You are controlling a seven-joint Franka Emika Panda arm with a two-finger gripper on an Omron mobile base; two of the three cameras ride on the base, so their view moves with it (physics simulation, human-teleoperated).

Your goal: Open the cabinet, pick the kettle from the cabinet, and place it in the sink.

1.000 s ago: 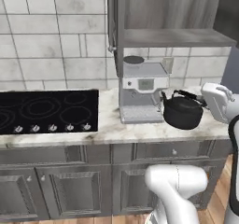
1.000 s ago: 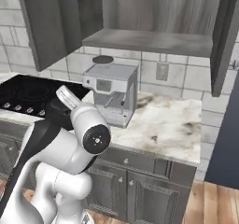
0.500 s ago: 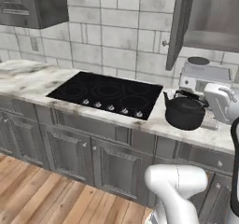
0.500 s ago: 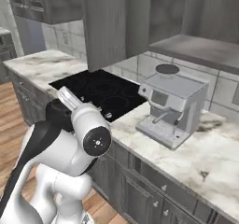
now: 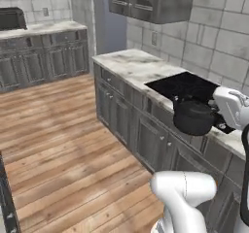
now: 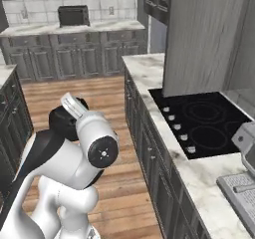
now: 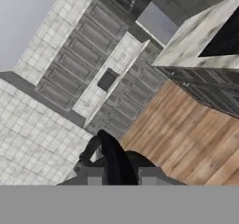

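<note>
far counter (image 5: 41, 29): lying well to the left of the stove, across the wood floor (image 5: 58, 144), with a dark boxy appliance (image 5: 12, 18) sitting on it; nothing there is mattering to the carry.
near counter (image 5: 131, 64): running left of the stove, marble top, grey base doors under it.
stove (image 5: 182, 85): black cooktop set in the near counter; the landmark for everything here.
kettle (image 5: 193, 115): hanging in the air just in front of the stove's near edge, out over the wood floor, roughly upright; in the hand view its arched handle (image 7: 114, 160) is rising between the finger tips.
gripper (image 7: 116, 175): narrow, pinching the kettle handle; its white wrist is showing just right of the kettle in the left base view.
cabinet (image 6: 209, 39): a dark grey panel is standing above the stove in the right base view; i cannot tell whether it is the open door.
sink: i am not finding it near the stove, so the place step is looking some way off.
stage: judging this as the carry, kettle out and being brought toward the sink.
risk, swing: the kettle is hanging by a thin handle, so a quick turn of base or arm could be making it pivot or slip in the pinch.
risk, knock: it is riding low beside the stove edge; a sideways sweep could be clipping the counter lip.
risk, drop: over the floor, a loosening grip would be sending it down, far from any basin.
</note>
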